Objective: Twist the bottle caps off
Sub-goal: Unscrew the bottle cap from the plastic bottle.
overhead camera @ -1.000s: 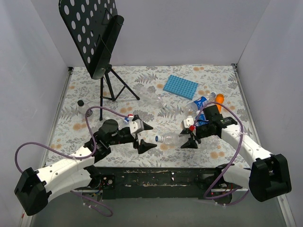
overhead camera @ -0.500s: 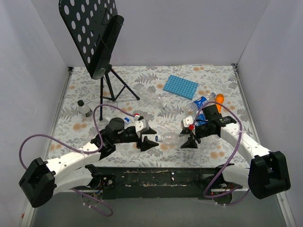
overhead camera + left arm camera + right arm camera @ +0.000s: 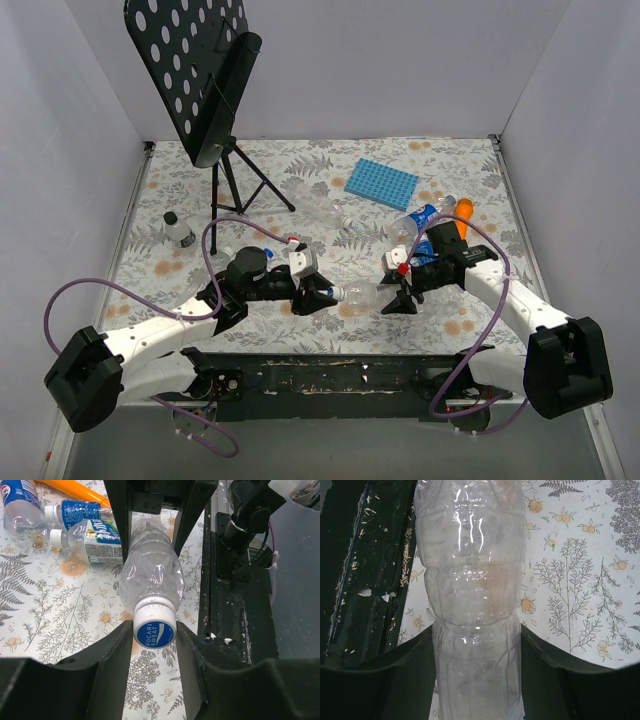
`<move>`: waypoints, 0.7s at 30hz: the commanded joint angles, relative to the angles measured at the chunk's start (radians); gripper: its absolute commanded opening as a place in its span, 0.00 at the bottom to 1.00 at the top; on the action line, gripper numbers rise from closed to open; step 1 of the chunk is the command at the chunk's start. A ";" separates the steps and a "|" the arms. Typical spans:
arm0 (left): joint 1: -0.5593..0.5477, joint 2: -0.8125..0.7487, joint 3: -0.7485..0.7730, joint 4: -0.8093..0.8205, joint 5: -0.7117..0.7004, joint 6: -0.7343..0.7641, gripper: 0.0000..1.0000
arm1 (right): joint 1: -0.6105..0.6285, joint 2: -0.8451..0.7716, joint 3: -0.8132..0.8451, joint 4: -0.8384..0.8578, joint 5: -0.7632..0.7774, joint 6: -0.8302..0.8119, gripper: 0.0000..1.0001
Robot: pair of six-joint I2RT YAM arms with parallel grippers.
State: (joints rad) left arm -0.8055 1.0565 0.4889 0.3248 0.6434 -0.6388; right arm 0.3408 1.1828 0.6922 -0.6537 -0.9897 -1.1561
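Bottle clamped between left tool and right tool, three bottles beyond.

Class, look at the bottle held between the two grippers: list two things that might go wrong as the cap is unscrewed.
1. The right gripper clamps the thin bottle by its soft body, which may crumple or twist, so nothing unscrews.
2. The left gripper pinches only the sides of the cap and might slip.
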 commanded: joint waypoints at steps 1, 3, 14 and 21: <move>-0.004 -0.021 0.030 0.039 0.010 -0.033 0.37 | 0.003 0.006 0.043 -0.009 -0.010 -0.014 0.07; -0.003 -0.021 0.030 0.043 0.013 -0.048 0.31 | 0.003 0.009 0.043 -0.009 -0.009 -0.013 0.08; -0.003 -0.046 0.031 0.053 -0.057 -0.321 0.00 | 0.003 0.014 0.044 -0.009 -0.004 -0.014 0.07; -0.003 -0.130 0.039 -0.047 -0.356 -0.781 0.00 | 0.004 0.011 0.043 -0.011 -0.001 -0.016 0.07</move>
State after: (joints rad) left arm -0.8154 0.9970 0.4889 0.2909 0.4633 -1.1114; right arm 0.3408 1.1870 0.7097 -0.6487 -1.0061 -1.1526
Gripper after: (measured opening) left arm 0.315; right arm 0.640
